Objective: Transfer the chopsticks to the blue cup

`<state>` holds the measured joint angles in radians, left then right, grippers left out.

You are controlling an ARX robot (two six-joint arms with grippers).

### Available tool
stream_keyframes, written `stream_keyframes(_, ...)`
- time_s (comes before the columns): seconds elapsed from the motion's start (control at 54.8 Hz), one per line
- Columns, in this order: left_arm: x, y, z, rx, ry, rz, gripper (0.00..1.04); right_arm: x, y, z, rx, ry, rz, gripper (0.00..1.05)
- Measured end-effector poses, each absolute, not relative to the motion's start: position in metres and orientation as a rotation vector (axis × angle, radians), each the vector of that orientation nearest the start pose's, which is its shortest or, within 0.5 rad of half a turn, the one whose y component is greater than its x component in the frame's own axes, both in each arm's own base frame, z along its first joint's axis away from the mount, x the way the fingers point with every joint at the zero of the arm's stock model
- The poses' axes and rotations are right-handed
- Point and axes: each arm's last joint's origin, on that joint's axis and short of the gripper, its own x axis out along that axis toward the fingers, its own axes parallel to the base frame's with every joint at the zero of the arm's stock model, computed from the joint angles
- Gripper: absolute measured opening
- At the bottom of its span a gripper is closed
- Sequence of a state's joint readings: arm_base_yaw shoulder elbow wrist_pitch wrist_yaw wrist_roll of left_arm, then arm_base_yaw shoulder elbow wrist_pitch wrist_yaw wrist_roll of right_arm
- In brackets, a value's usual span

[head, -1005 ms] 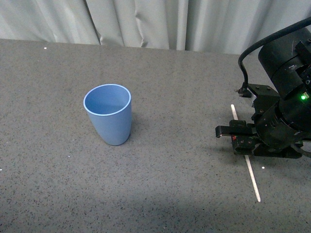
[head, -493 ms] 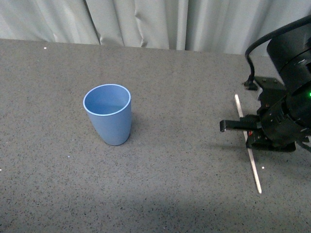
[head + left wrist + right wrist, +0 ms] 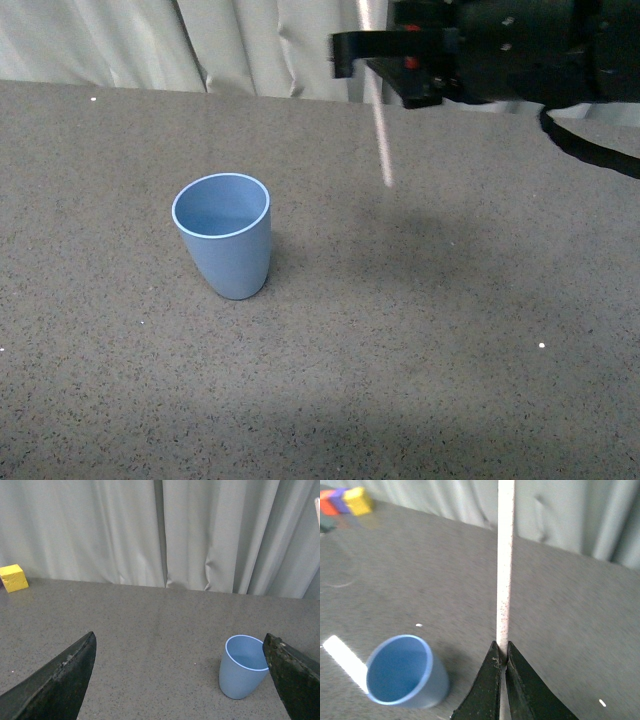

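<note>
The blue cup (image 3: pixel 223 235) stands upright and empty on the grey table, left of centre; it also shows in the left wrist view (image 3: pixel 242 666) and the right wrist view (image 3: pixel 402 679). My right gripper (image 3: pixel 375 55) is high at the top of the front view, shut on the chopsticks (image 3: pixel 379 115), a thin cream-white stick hanging nearly upright in the air, up and right of the cup. In the right wrist view the stick (image 3: pixel 504 570) is pinched between the fingertips (image 3: pixel 490 672). My left gripper (image 3: pixel 182 680) is open and empty, with the cup near one finger.
Grey curtains (image 3: pixel 240 45) hang behind the table. A yellow block (image 3: pixel 13 577) sits at the table's far edge in the left wrist view; orange, purple and yellow blocks (image 3: pixel 342 500) show in the right wrist view. A white streak of glare shows beside the cup in the right wrist view.
My right gripper has lifted the chopsticks off the table at the right and carried them up and left toward the cup, turning the stick nearly upright. The cup has not moved.
</note>
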<state>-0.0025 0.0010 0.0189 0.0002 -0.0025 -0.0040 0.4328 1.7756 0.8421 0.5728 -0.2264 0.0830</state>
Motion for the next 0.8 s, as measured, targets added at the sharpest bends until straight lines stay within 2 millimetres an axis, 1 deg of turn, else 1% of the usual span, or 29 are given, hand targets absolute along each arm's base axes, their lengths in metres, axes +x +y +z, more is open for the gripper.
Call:
stream_keyframes(0.055,0.097,0.0,0.17,-0.004,-0.018,0.0,0.98,0.317,0.173,0.169,0.003,0.312,0.736,0.01)
stream_keyframes(0.146,0.097,0.0,0.17,-0.004,-0.018,0.0,0.98,0.314,0.192,0.162,-0.005,0.266,0.836,0.01)
stream_keyframes(0.219,0.097,0.0,0.17,-0.004,-0.018,0.0,0.98,0.317,0.209,0.154,-0.001,0.252,0.892,0.01)
stream_keyframes(0.292,0.097,0.0,0.17,-0.004,-0.018,0.0,0.98,0.321,0.219,0.148,0.002,0.252,0.914,0.01)
stream_keyframes(0.42,0.097,0.0,0.17,-0.004,-0.018,0.0,0.98,0.329,0.232,0.142,0.003,0.253,0.931,0.01)
stream_keyframes(0.548,0.097,0.0,0.17,-0.004,-0.018,0.0,0.98,0.337,0.24,0.134,0.003,0.262,0.94,0.01)
stream_keyframes(0.676,0.097,0.0,0.17,-0.004,-0.018,0.0,0.98,0.343,0.244,0.123,0.003,0.298,0.925,0.01)
stream_keyframes(0.804,0.097,0.0,0.17,-0.004,-0.018,0.0,0.98,0.343,0.243,0.107,-0.016,0.373,0.901,0.01)
